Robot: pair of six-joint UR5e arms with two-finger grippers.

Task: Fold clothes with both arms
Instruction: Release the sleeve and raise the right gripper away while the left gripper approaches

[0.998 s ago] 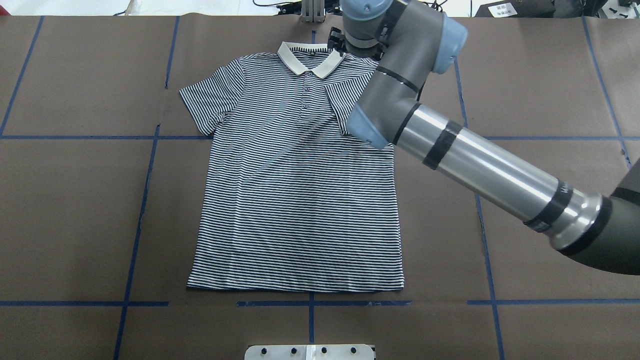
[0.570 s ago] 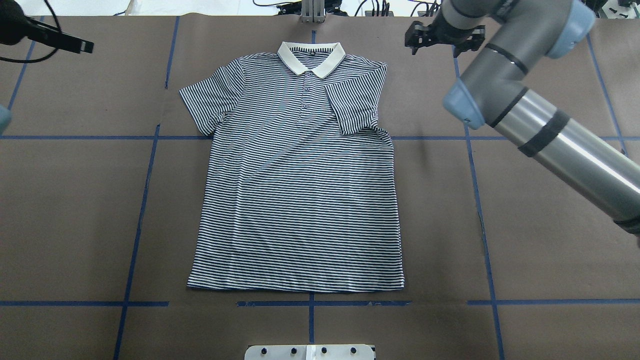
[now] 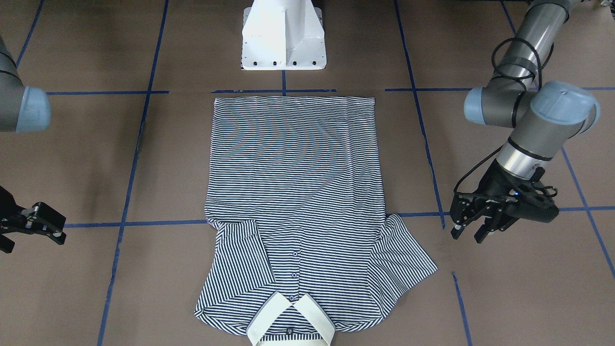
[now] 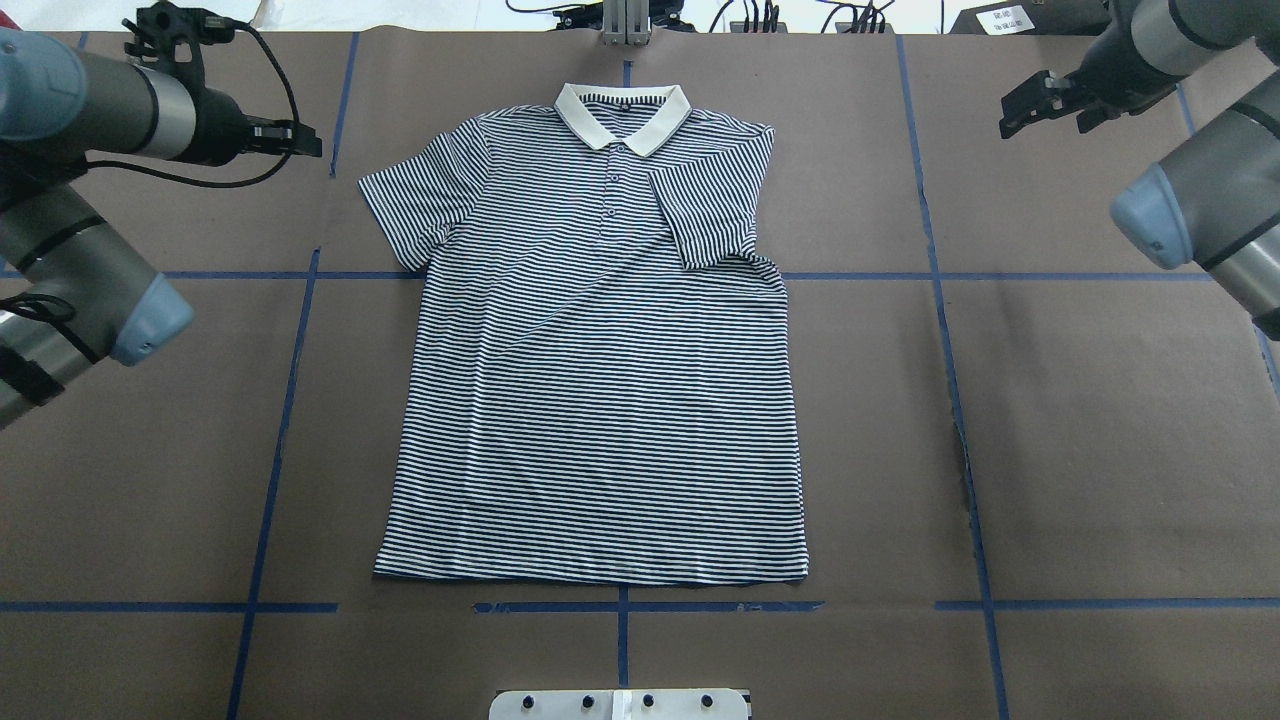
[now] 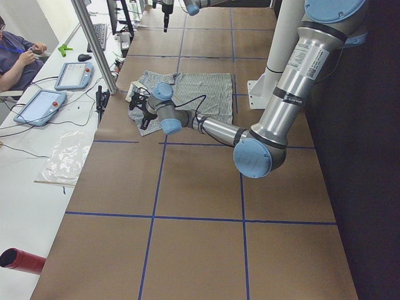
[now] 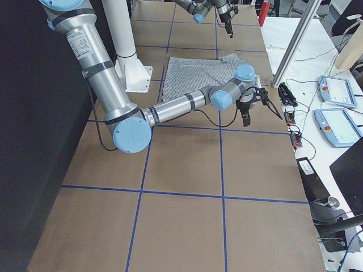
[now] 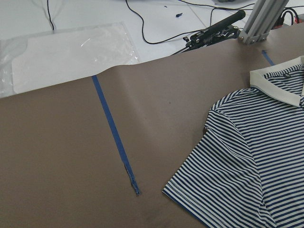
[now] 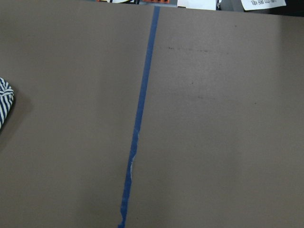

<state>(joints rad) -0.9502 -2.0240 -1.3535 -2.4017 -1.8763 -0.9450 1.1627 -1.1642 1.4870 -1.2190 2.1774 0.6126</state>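
Overhead exterior: left gripper (image 4: 300, 140) and right gripper (image 4: 1045, 108) gape empty, flanking shirt (image 4: 600, 400); pinching both layers could drag it askew

A: Where is the shirt (image 4: 600, 400) laid?
B: It is spread flat on the table (image 4: 1080, 450), hem toward the base (image 3: 283, 33), collar (image 4: 622, 118) at the far edge.
A: And the sleeves?
B: The right sleeve (image 4: 705, 215) is folded in over the shirt; the left sleeve (image 4: 420, 200) is laid outward.
A: The grippers?
B: The left gripper (image 3: 466, 235) is held near the left sleeve, apart from it; the right gripper (image 3: 60, 229) is found well off to the right, seemingly above the table.
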